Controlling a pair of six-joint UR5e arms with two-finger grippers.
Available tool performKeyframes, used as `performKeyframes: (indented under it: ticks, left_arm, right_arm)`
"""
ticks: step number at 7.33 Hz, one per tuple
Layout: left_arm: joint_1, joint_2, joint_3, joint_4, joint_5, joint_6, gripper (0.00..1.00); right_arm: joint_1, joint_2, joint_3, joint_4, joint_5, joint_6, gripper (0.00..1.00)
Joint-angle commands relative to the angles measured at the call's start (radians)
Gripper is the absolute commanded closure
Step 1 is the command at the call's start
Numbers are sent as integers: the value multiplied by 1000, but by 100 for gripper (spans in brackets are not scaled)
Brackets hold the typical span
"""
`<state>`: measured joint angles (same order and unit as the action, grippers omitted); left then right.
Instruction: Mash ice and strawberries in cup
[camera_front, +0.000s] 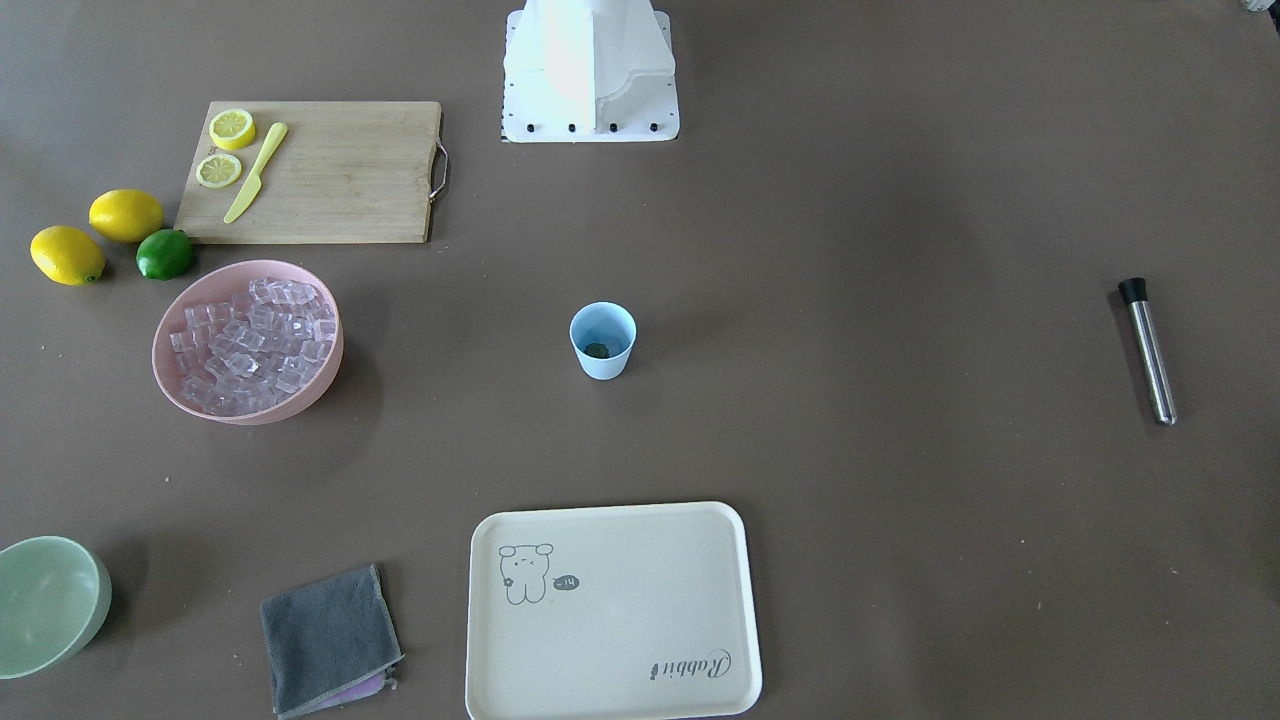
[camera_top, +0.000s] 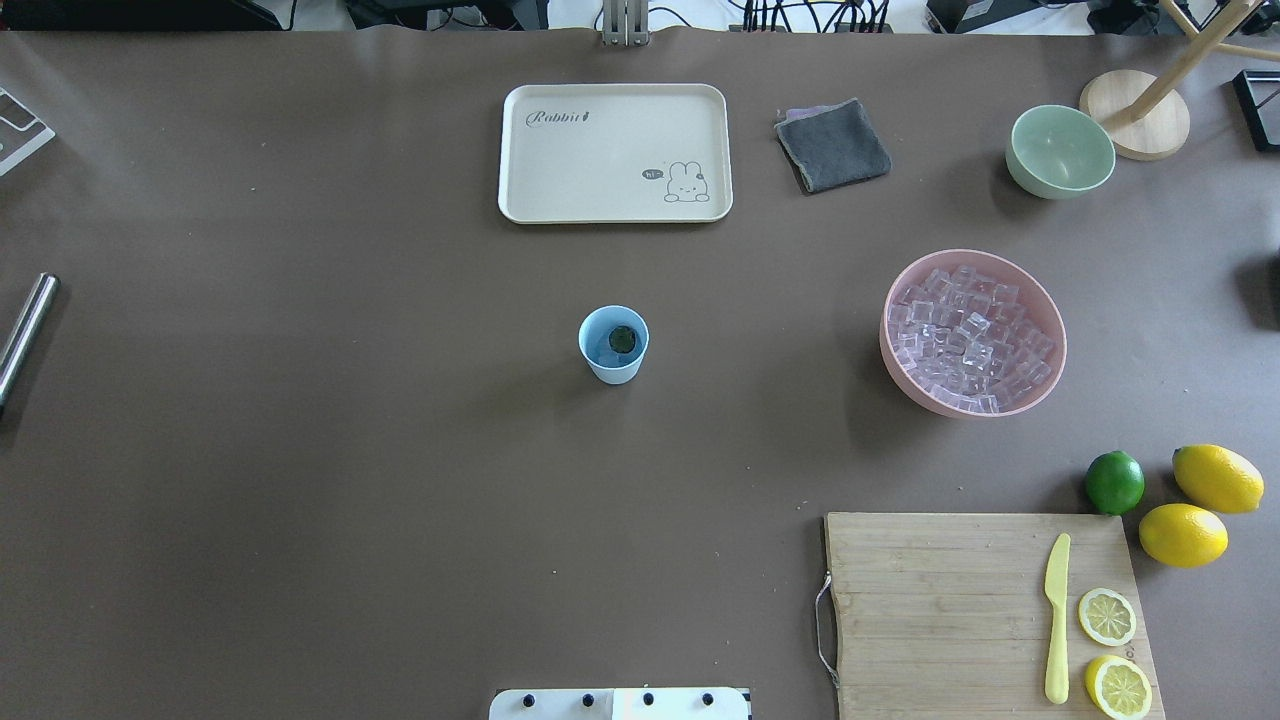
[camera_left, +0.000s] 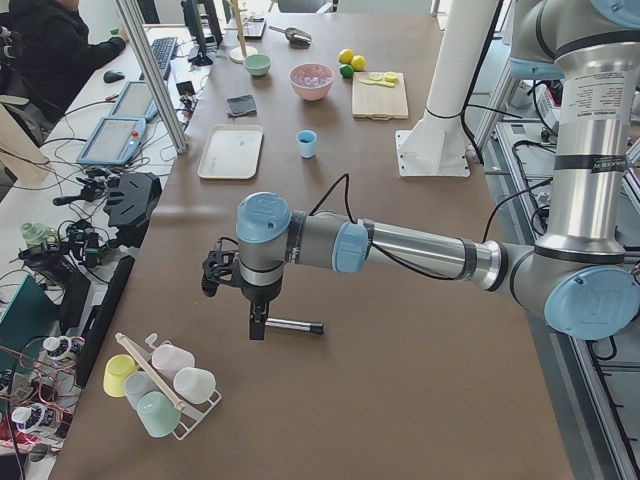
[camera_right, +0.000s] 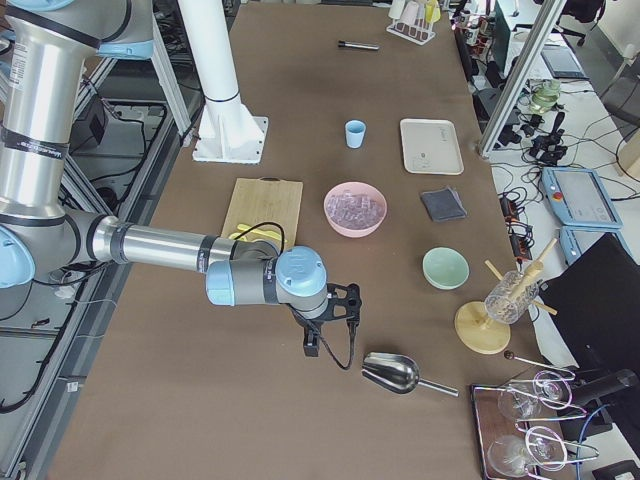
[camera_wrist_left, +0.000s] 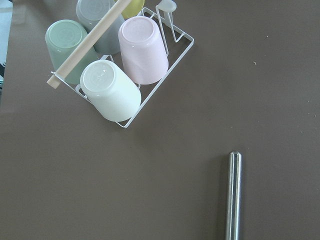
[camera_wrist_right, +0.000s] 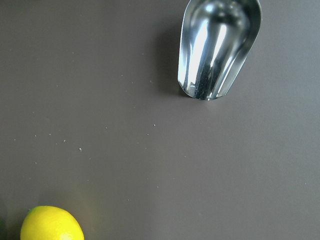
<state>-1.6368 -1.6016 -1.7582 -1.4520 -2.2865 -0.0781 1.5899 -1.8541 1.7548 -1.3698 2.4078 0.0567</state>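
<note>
Our left hand (camera_left: 257, 330) hangs just beside a steel muddler (camera_left: 297, 325) and our right hand (camera_right: 312, 345) near a metal scoop (camera_right: 392, 373); we cannot tell how wide either stands. Well apart from both, the cup (camera_front: 603, 366) stands upright mid-bench (camera_front: 880, 470), a dark green spot inside. The ice (camera_front: 250, 335) fills the pink bowl (camera_front: 315, 392).

Wooden cutting board (camera_front: 340, 185) carries two lemon slices (camera_front: 231, 129), yellow knife (camera_front: 256, 172) beside them. Two whole lemons (camera_front: 126, 215) and lime (camera_front: 165, 254) just off board, near pink bowl (camera_front: 322, 383). Cream tray (camera_front: 620, 650) (rabbit print), grey cloth (camera_front: 328, 640) beside it. Green bowl (camera_front: 50, 605) at view's edge. Black-capped steel rod (camera_front: 1148, 350) well apart. Metal scoop (camera_wrist_right: 218, 47).
</note>
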Motion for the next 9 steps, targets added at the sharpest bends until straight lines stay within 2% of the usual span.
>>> performKeyframes:
  ticks: [1, 4, 5, 6, 9]
  left_arm:
    - [-8, -28, -53, 185, -10, 97, 2]
    - [-8, -26, -18, 170, -34, 225, 2]
    - [-8, -26, -1, 161, -95, 230, 2]
    - [-6, -27, 12, 160, -114, 230, 2]
    - [-5, -27, 17, 160, -114, 218, 2]
  right_arm:
    - [1, 1, 5, 0, 2, 2, 0]
    - [1, 0, 5, 1, 7, 2, 0]
    - [1, 0, 5, 1, 5, 2, 0]
    - [-1, 0, 5, 1, 5, 2, 0]
    - [-1, 1, 6, 1, 5, 2, 0]
